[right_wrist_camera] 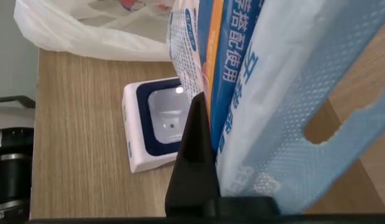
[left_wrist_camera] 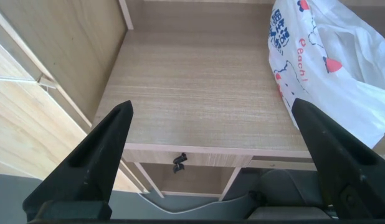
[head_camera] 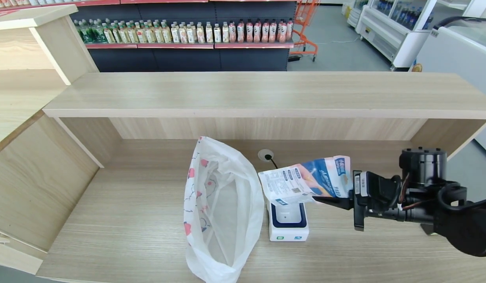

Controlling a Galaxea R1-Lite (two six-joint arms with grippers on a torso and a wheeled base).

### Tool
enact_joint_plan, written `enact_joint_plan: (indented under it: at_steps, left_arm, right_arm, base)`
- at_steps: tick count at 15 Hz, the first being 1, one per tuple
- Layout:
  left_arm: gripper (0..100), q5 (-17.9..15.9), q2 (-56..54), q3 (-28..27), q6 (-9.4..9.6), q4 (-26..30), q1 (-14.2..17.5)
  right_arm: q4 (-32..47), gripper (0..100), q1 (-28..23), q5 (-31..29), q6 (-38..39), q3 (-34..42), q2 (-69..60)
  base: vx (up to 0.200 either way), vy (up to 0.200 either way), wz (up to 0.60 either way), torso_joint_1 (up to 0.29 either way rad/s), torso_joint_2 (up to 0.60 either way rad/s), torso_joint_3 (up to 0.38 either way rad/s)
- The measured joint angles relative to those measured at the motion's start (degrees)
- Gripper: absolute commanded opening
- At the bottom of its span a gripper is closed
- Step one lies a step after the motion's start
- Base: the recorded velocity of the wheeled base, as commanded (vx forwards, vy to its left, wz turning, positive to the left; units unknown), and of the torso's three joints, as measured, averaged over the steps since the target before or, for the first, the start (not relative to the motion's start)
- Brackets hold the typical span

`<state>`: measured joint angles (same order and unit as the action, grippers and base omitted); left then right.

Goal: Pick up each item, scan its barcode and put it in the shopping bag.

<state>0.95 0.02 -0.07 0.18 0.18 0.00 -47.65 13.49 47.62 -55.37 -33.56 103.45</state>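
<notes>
Hanging just above the white-and-blue scanner (head_camera: 288,230), the blue-and-white packet (head_camera: 306,179) is pinched at one end between the right gripper's (head_camera: 333,195) fingers. The open shopping bag (head_camera: 223,204) lies beside the scanner on the counter (head_camera: 109,220). The left gripper (left_wrist_camera: 211,109) is spread wide and holds nothing, near the bag.

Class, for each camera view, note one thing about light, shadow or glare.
Head view: even light across the pale wooden counter. Right wrist view: a bright glint on the white-and-navy box scanner. Left wrist view: the white printed plastic bag brightly lit, the left gripper dark.
</notes>
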Motion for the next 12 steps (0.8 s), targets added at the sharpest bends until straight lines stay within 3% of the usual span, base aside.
enact_joint_plan:
  at_steps: [5,12]
  left_arm:
    - [100,0.0,0.0,0.0,0.0,0.0,0.0]
    - [100,0.0,0.0,0.0,0.0,0.0,0.0]
  right_arm:
    - [0.1,0,-3.7,3.4,-3.8,-0.6,4.8]
    - [0.0,0,-4.0,9.7,-5.7,-2.5,9.2]
  base:
    - [0.0,0.0,0.0,0.0,0.0,0.0]
    - [0.0,0.0,0.0,0.0,0.0,0.0]
